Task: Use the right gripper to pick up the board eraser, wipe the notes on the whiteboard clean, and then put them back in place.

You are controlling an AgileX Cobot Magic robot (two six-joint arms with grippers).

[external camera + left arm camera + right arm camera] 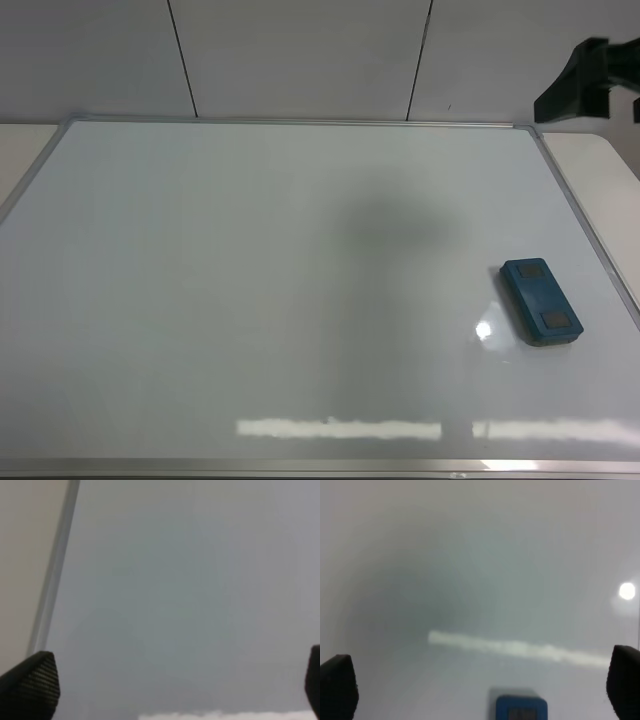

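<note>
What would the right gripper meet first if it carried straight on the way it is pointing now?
Probably the whiteboard surface: the open right gripper points at bare board, with the board eraser only at the view's edge between the fingers. Depth is unclear.

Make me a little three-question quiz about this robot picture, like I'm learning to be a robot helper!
1. True or false: the board eraser lies on the whiteboard, near its right edge.
2. Red scribbles on the whiteboard: (A) lots, (B) none visible, (C) only under the eraser?
3. Fill in: in the right wrist view, the right tool is ____ and holds nothing.

Key:
1. True.
2. B; the surface shows only glare and a soft shadow.
3. Open; the fingers sit far apart and the eraser lies on the board between them.
</note>
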